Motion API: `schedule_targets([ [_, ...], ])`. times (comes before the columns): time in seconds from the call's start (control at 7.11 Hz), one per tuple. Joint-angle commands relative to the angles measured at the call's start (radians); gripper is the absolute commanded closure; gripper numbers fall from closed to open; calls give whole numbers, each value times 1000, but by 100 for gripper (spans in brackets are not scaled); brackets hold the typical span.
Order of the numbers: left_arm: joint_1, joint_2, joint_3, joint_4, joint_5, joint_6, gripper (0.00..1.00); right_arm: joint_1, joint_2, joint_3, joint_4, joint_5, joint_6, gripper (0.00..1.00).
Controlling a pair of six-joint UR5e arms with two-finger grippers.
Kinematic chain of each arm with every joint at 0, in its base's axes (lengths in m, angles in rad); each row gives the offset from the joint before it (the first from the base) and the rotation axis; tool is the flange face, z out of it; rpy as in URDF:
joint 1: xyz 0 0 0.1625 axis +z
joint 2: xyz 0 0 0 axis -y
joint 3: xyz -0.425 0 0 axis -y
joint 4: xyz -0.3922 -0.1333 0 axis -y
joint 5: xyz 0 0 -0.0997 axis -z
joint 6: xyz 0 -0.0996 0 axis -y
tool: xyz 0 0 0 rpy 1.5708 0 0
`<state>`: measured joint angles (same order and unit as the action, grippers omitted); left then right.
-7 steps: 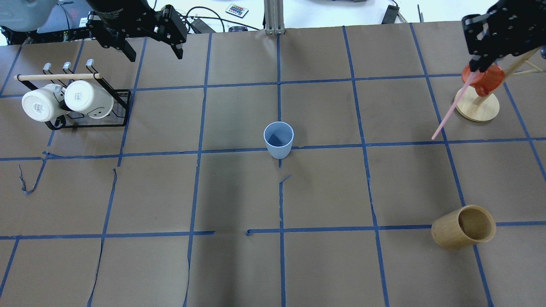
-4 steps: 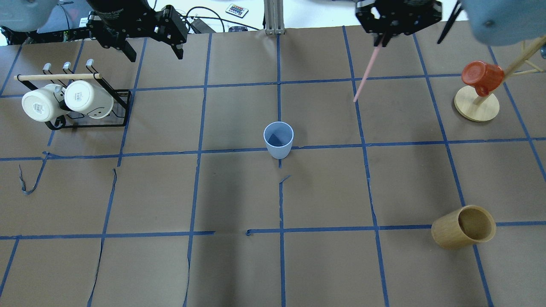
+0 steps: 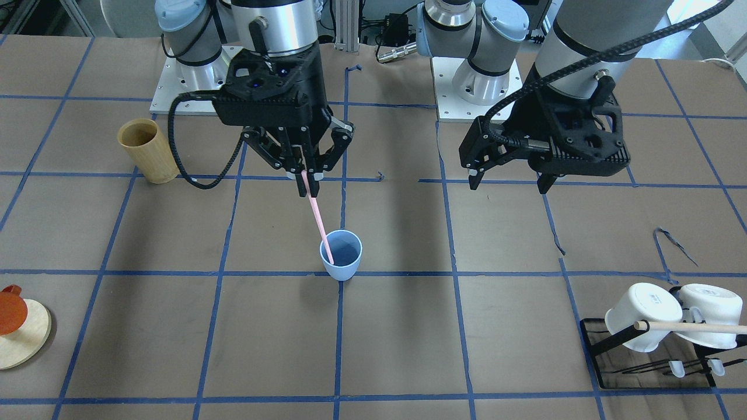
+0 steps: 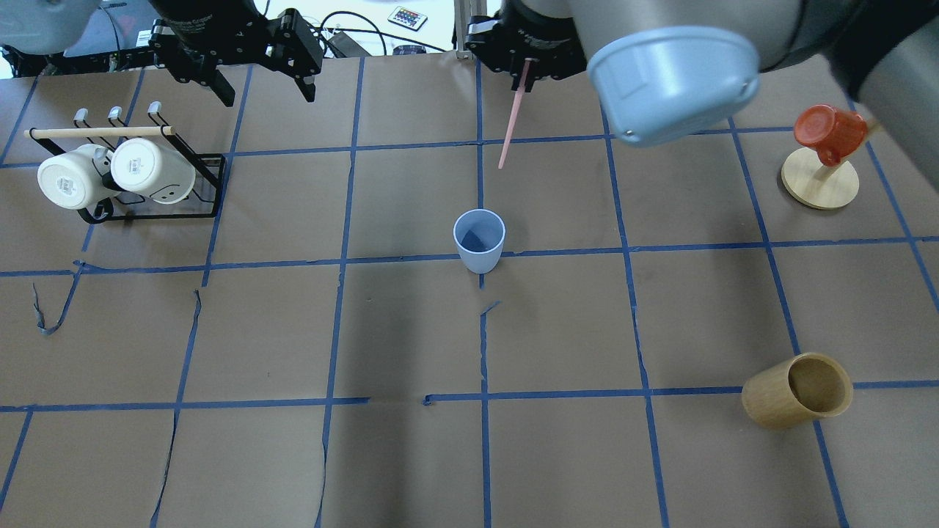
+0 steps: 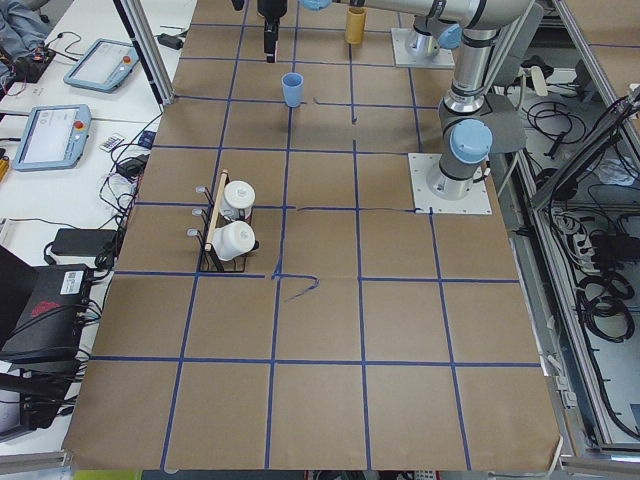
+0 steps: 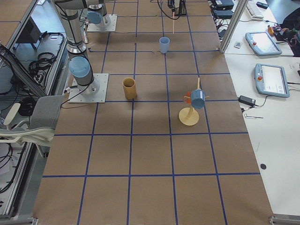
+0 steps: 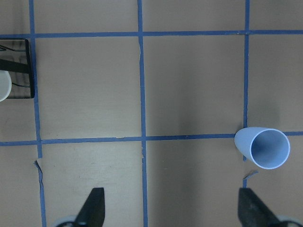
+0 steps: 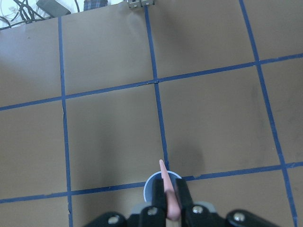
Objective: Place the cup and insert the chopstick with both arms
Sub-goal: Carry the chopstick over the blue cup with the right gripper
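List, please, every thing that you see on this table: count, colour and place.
cup: 1, light blue, upright, table centre
chopstick: 1, pink, held above the table, tip not in the cup
wooden cup: 1, tan, upright, near right
rack: 1, black, far left
mugs: 2, white, on the rack
rod: 1, pale wood, across the rack
stand: 1, pale wood, far right
hanging mugs: 2, one red-orange, one blue, on the stand
left claw: 1, black, open, empty
right claw: 1, black, shut on the chopstick
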<state>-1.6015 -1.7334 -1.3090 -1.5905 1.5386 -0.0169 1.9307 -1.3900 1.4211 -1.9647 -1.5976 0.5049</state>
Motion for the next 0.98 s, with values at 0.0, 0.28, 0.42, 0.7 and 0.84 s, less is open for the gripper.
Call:
schedule_targets([
  [0.0, 1, 0, -1, 0, 0, 0, 0, 16, 8, 34, -9, -5, 50, 100],
  [0.28, 0, 0, -1, 0, 0, 0, 0, 16, 8, 54, 0, -22, 55, 100],
  [0.42, 1, 0, -1, 0, 0, 0, 0, 17, 8, 56, 4, -21, 61, 100],
  [0.7, 0, 0, -1, 0, 0, 0, 0, 17, 9, 61, 6, -12, 66, 100],
  [0.84, 1, 0, -1, 0, 0, 0, 0, 17, 9, 62, 6, -10, 66, 100],
])
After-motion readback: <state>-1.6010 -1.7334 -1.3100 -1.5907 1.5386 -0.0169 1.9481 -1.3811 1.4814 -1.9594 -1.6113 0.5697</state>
